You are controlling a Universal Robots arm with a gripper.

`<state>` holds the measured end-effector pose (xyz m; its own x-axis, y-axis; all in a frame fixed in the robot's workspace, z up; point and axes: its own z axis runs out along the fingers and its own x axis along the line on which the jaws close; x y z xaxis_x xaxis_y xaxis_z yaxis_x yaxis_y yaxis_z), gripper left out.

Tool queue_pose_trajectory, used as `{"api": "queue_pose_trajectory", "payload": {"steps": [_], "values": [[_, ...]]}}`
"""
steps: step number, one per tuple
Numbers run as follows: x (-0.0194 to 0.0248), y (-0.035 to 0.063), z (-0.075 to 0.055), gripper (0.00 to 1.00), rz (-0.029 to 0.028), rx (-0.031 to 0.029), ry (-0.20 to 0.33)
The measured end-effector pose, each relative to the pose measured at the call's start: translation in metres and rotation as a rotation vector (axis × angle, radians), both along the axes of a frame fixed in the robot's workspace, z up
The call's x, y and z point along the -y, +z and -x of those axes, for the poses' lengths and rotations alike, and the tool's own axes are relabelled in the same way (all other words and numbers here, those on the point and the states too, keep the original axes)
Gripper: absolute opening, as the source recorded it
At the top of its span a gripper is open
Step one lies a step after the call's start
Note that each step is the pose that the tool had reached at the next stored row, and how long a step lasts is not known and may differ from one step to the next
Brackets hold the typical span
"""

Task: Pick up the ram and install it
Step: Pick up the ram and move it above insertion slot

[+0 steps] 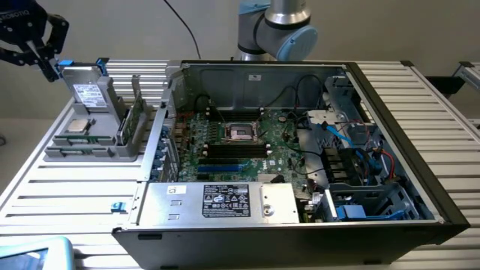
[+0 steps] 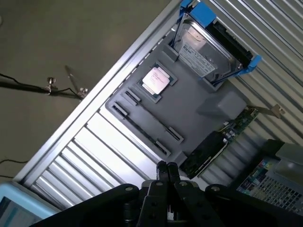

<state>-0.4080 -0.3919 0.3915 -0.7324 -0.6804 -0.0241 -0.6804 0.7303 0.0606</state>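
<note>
Grey holder [image 2: 189, 106] is lying beneath my gripper [image 2: 166, 169]; I am hovering fully closed, gripping nothing; the ram [image 2: 142, 131] is seemingly standing on edge in its slot just ahead of me, probably so its top edge can be pinched.

Ribbed, silver-grey tabletop [image 1: 67, 188], slats running across. Directly on it, toward the exterior view's right: open black computer case [image 1: 285, 244] lying on its side, covering most of the surface. Just beside the case, at the exterior view's far left: grey parts holder [image 1: 84, 153]. Near left, close to the case's corner: small blue clip [image 1: 116, 207] on bare slats.
</note>
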Motion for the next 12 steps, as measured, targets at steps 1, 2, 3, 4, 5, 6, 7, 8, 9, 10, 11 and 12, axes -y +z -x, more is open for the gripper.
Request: {"api": "queue_pose_trajectory", "payload": {"steps": [1,2,3,4,5,6,7,8,9,10,11,12], "values": [[0.0000,0.0000,0.0000,0.11,-0.0007,0.0000,0.018],[0.0000,0.0000,0.0000,0.11,-0.0017,0.0000,0.035],[0.0000,0.0000,0.0000,0.11,-0.0030,0.0000,0.053],[0.0000,0.0000,0.0000,0.11,-0.0044,0.0000,0.073],[0.0000,0.0000,0.0000,0.11,-0.0055,0.0000,0.091],[0.0000,0.0000,0.0000,0.11,-0.0065,0.0000,0.108],[0.0000,0.0000,0.0000,0.11,-0.0072,0.0000,0.126],[0.0000,0.0000,0.0000,0.11,-0.0079,-0.0001,0.144],[0.0000,0.0000,0.0000,0.11,-0.0085,0.0000,0.164],[0.0000,0.0000,0.0000,0.11,-0.0091,-0.0001,0.182],[0.0000,0.0000,0.0000,0.11,-0.0097,-0.0001,0.200],[0.0000,0.0000,0.0000,0.11,-0.0103,-0.0001,0.218]]}}
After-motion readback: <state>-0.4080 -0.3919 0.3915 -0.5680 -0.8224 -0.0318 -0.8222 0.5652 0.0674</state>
